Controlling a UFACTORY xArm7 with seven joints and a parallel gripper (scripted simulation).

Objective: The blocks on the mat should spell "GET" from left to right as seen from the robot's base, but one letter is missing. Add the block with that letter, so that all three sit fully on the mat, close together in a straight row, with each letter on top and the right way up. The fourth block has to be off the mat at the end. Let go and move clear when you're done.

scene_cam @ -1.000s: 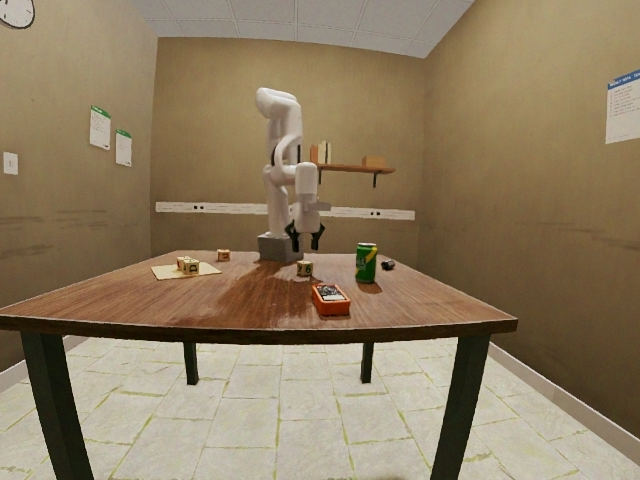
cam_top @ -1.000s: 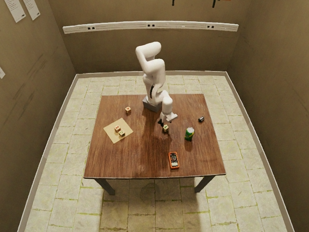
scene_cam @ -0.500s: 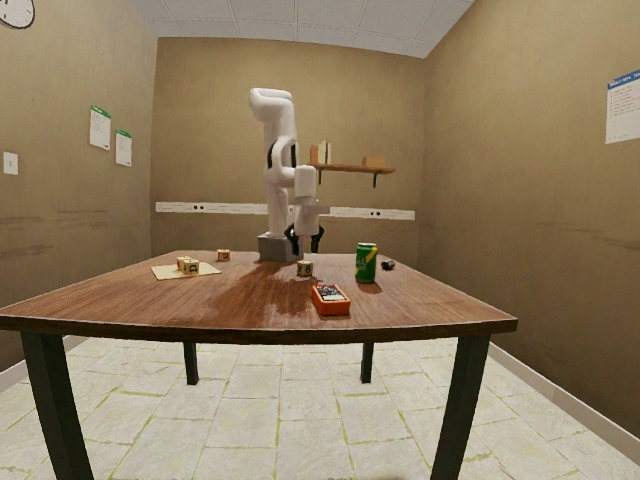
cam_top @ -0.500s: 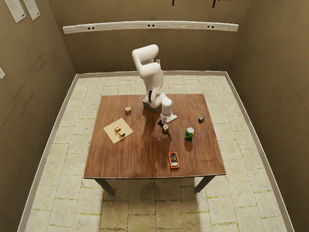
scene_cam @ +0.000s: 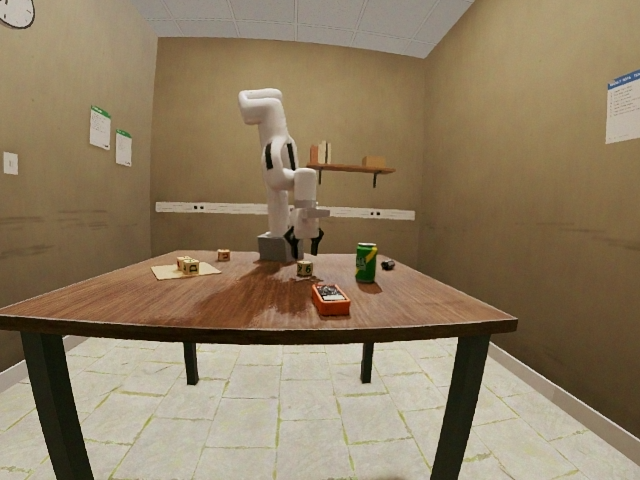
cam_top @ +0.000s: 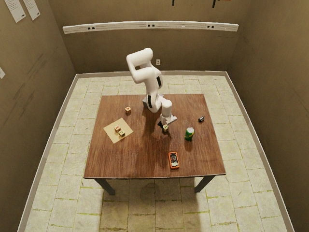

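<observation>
Now end effector [scene_cam: 303,244] open, seemingly just above block [scene_cam: 304,268].

The white arm [scene_cam: 279,155] is folded up tall over its base, elbow way up high, then the forearm drops pretty much straight down. Wrist points at the table top and the gripper [scene_cam: 303,246] hangs a bit above it, black fingers [scene_cam: 292,243] spread wide, nothing between them
</observation>
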